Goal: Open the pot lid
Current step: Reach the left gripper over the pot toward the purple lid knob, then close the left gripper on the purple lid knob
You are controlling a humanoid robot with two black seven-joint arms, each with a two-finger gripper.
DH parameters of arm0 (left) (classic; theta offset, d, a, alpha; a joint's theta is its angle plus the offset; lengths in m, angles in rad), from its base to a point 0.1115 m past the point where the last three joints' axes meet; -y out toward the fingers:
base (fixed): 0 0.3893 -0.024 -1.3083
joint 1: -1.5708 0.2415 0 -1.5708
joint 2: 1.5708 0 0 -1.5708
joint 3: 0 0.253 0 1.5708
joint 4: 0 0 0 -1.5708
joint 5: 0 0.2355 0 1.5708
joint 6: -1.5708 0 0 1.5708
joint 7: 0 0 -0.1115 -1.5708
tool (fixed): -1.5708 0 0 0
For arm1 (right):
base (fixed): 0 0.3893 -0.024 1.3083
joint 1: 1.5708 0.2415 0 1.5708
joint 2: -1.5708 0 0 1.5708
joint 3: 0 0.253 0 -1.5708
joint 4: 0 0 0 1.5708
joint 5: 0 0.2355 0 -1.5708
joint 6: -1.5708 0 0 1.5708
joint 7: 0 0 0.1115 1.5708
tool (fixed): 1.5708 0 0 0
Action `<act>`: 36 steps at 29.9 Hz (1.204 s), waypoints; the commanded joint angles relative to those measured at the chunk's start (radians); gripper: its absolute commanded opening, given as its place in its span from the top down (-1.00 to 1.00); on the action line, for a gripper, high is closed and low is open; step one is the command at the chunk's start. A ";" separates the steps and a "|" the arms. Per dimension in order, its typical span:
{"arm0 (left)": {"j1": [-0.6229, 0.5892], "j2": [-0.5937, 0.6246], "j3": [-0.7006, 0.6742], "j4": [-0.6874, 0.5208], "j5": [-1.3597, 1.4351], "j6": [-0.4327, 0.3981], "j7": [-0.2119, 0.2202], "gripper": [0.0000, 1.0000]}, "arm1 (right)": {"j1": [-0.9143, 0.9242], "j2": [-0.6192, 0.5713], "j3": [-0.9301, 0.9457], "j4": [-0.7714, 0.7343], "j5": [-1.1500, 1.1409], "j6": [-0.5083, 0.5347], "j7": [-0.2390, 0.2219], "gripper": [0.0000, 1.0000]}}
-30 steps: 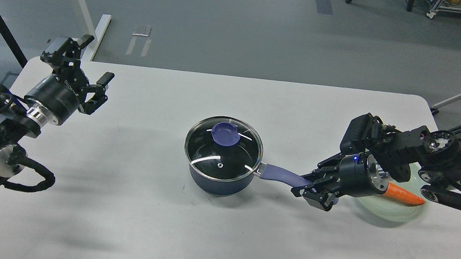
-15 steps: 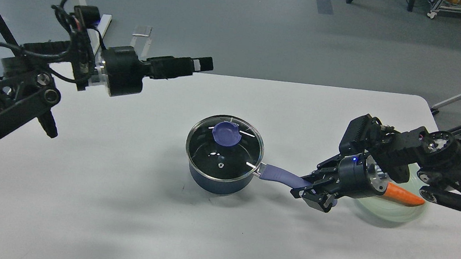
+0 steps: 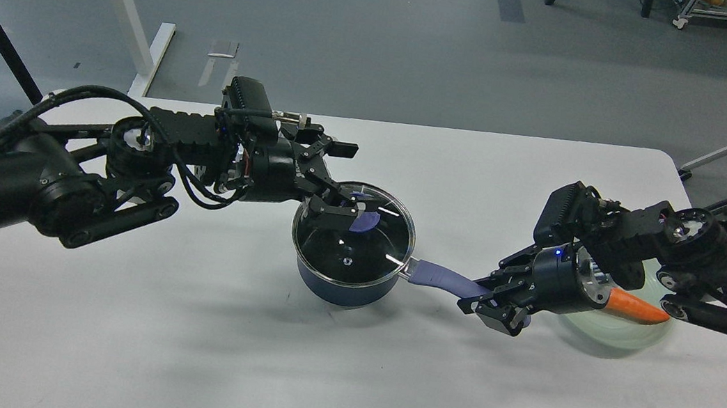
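Two black robot arms with shiny metal bits

The left arm (image 3: 57, 185) is black all over, with fat round joints and a ribbed block near its far end. Black cables loop along it, and one joint has a shiny silver ring. A boxy black part sits on top near the left gripper (image 3: 338, 183), which has thin black fingers and a small silver plug beside it. The right arm (image 3: 712, 278) is black too, made of round drums and straight bars. It has a silver round face with small holes, a boxy black part on top, and a tiny blue light glowing near the right gripper (image 3: 494, 302).
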 commanded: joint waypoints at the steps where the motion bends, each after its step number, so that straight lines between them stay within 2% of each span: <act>1: 0.007 -0.006 0.024 0.014 0.000 0.002 0.000 -0.99 | 0.000 0.000 0.000 0.000 0.000 0.000 0.000 0.37; 19: 0.075 -0.004 0.050 0.014 -0.004 -0.002 0.000 -0.99 | -0.003 -0.001 0.000 0.000 0.000 0.000 0.000 0.35; 36: 0.055 0.002 0.048 0.003 -0.052 -0.011 0.000 -0.99 | -0.001 -0.001 0.000 0.000 0.001 0.000 0.000 0.35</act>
